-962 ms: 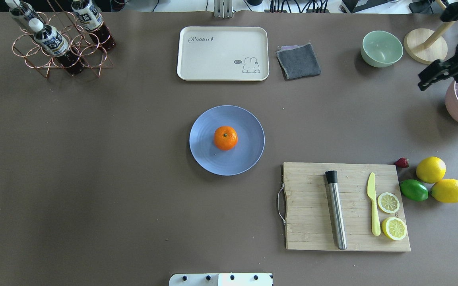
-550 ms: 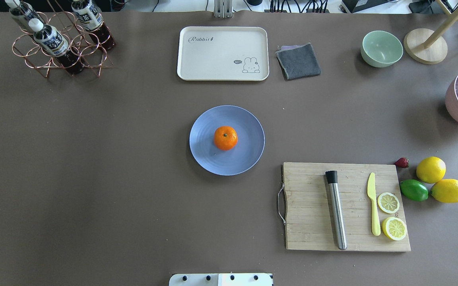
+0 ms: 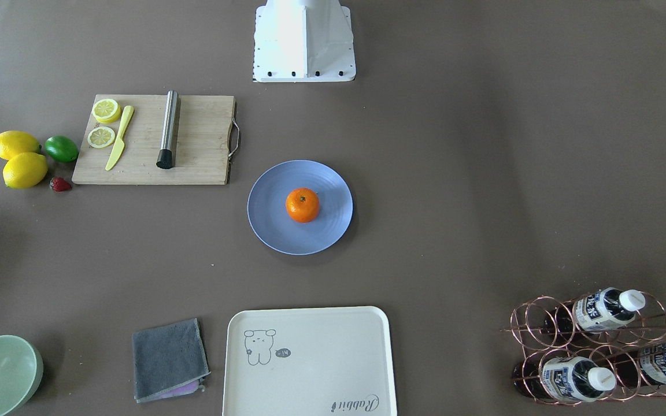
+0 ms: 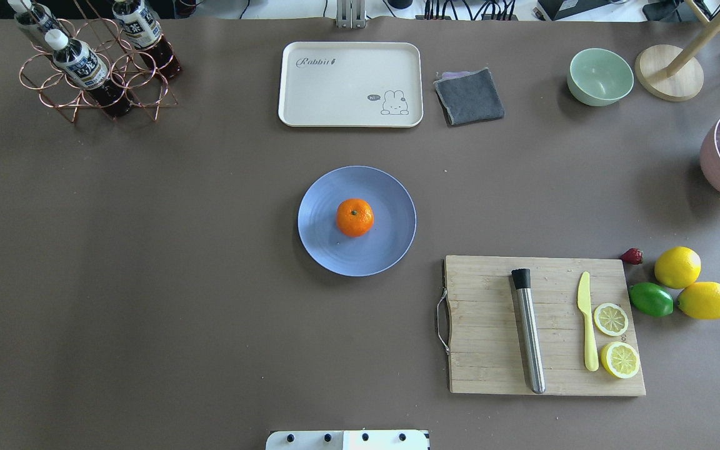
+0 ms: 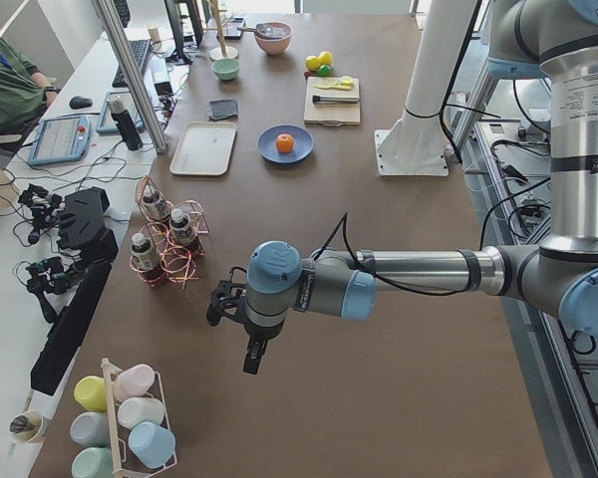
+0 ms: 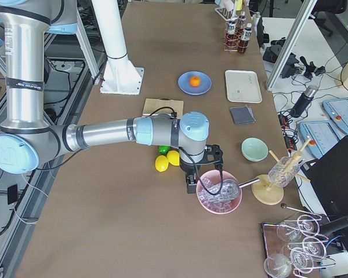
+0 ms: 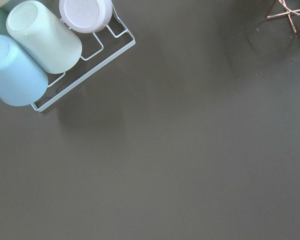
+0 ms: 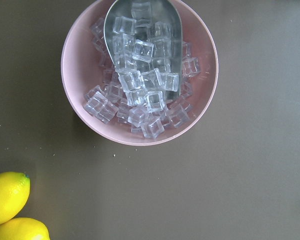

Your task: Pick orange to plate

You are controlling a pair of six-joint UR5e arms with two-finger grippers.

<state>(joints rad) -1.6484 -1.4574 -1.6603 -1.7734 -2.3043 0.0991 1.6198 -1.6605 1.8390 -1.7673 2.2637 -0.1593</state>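
Resting on one plate [image 4: 391,244], one orange [image 4: 354,217], two lemons [image 4: 677,267] nearby

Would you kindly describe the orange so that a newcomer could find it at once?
Start at the round periwinkle-blue plate near the middle of the brown table. The small round bright-orange fruit sits alone on its centre. It is the only orange-coloured fruit; the other whole fruits, two yellow lemons and a green lime, lie beside the wooden cutting board.

Left pincer [image 5: 252,357], right pincer [image 6: 191,185], both downward-pointing
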